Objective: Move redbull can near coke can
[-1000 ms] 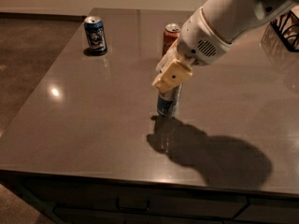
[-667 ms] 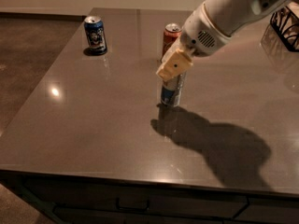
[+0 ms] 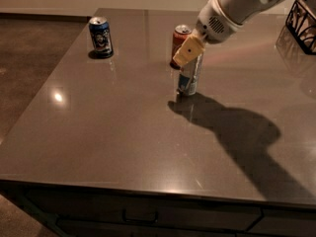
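The redbull can [image 3: 189, 76], slim and silver with a blue lower panel, is upright in the middle of the grey table [image 3: 123, 132]. My gripper [image 3: 190, 51] comes down from the upper right and is shut on the can's upper part, its cream finger [image 3: 187, 50] in front of the can. The can's base is at or just above the tabletop; I cannot tell which. The coke can [image 3: 179, 39], red with a silver top, stands right behind and slightly left of the redbull can, partly hidden by the finger.
A shorter dark blue can [image 3: 100, 36] stands at the far left of the table. A black wire basket [image 3: 302, 23] is at the far right edge. The table's front edge is near me, with a drawer handle [image 3: 140, 216] below.
My gripper has carried the redbull can away from me and a little to the right, closer to the coke can. The other cans have not moved.
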You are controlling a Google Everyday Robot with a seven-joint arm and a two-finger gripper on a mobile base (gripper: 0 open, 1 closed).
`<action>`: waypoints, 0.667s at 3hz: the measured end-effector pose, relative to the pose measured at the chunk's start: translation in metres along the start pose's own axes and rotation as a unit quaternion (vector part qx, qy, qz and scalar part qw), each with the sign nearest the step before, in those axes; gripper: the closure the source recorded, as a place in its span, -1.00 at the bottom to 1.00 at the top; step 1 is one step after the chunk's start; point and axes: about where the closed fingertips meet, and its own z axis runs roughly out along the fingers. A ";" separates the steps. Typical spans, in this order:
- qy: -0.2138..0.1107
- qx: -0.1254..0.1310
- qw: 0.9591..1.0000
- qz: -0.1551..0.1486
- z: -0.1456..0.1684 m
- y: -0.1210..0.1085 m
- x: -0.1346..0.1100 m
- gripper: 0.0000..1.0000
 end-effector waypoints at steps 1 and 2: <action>0.007 0.023 0.999 0.022 -0.001 -0.033 -0.002 1.00; 0.008 0.048 0.998 0.043 -0.004 -0.062 -0.001 0.63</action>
